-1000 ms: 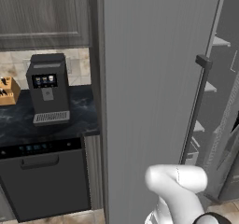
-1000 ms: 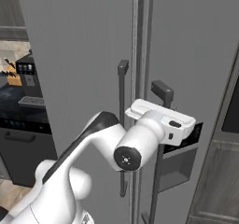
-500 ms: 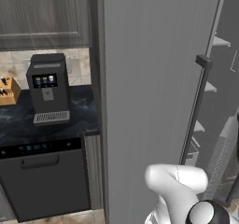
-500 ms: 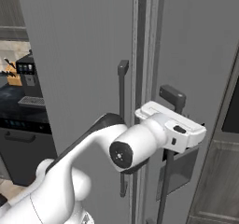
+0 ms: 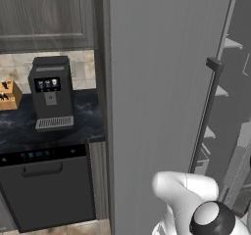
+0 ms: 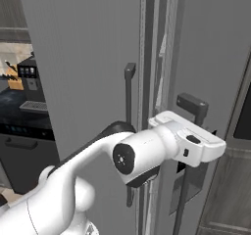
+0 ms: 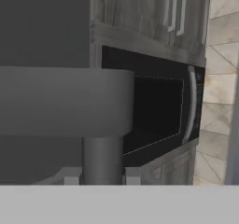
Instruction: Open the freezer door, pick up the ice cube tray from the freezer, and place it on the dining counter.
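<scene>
Grey handle bar clamped between the gripper's fingertips, freezer door ajar

Grey fingertips [image 7: 70, 176] of the gripper [image 7: 101, 176] close on either side of the freezer door's dark vertical handle [image 6: 192, 131], gripping it. Around the hand, the freezer door [image 6: 215, 62] stands swung partly out. Beyond it, thin pale shelves [image 5: 230, 43] of the freezer show through the gap. Farther off sits a black microwave [image 7: 158, 111] under wooden cabinets. Well away, a coffee machine [image 5: 50, 93] stands on a dark worktop [image 5: 29, 126].
</scene>
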### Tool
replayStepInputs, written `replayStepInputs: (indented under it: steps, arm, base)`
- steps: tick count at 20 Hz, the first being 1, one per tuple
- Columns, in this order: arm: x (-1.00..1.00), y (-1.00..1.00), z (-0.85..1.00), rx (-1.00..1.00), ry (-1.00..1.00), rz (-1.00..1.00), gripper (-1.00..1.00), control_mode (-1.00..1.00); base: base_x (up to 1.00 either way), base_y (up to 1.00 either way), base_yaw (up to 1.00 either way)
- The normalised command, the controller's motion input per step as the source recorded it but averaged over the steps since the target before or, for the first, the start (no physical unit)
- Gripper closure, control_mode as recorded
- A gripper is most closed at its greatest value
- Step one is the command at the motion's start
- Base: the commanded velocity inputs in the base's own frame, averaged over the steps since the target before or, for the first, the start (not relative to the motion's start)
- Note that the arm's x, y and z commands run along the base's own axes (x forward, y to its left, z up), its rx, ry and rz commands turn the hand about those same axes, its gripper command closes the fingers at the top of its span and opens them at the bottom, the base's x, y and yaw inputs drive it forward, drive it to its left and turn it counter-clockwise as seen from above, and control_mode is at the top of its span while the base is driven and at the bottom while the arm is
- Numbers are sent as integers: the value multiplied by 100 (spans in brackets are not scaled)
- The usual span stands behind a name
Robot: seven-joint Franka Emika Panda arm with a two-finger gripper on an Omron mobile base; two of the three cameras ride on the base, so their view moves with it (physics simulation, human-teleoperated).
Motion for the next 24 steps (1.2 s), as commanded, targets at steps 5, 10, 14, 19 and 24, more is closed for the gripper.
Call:
replayStepInputs:
  steps: [5,10,14,19,24]
  arm:
    - [-22,-45,0,0,3,-15,100,-100]
    - [-17,-36,0,0,1,-13,100,-100]
    - [-5,-15,0,0,0,-5,100,-100]
    - [0,0,0,0,0,0,100,-100]
    - [0,0,0,0,0,0,100,-100]
  base:
    - [0,0,0]
    - [0,0,0]
    - [0,0,0]
    - [0,0,0]
    - [0,0,0]
